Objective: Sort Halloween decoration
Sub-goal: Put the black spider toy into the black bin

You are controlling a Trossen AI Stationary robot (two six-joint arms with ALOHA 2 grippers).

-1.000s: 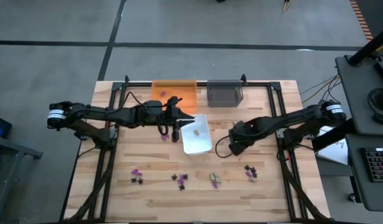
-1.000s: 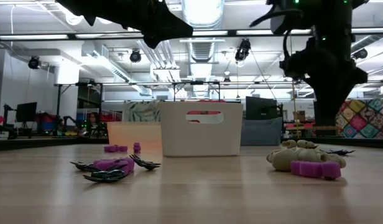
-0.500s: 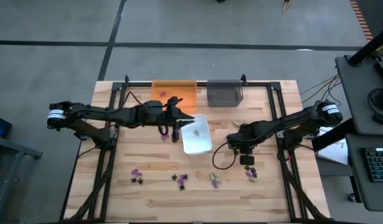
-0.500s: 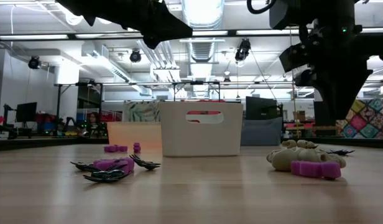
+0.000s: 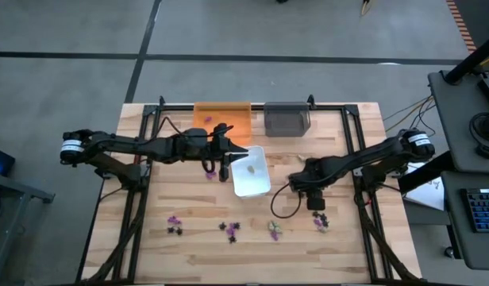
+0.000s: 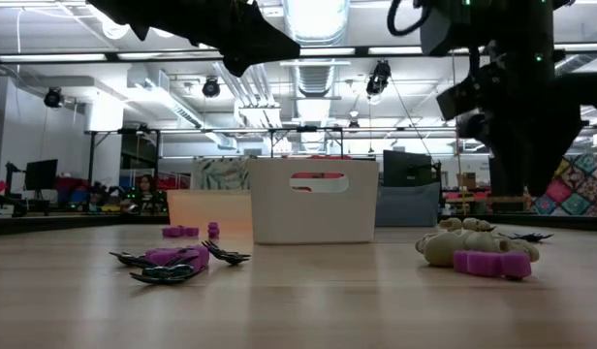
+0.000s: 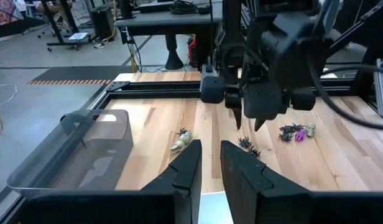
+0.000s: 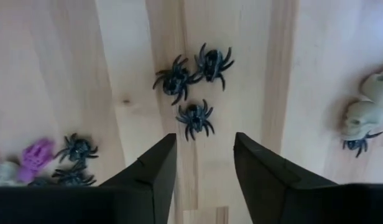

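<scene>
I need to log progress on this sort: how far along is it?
Early stage. Done: purple pieces lie in the orange tray and one pale piece in the white tray. In hand: the right pincer, open and empty, hangs over three black spiders. The left pincer waits beside the white tray. Left: the pieces scattered along the table's near edge.

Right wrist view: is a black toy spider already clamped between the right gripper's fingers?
No. The right gripper is open and empty, and three black toy spiders lie on the wooden table beyond it.
</scene>
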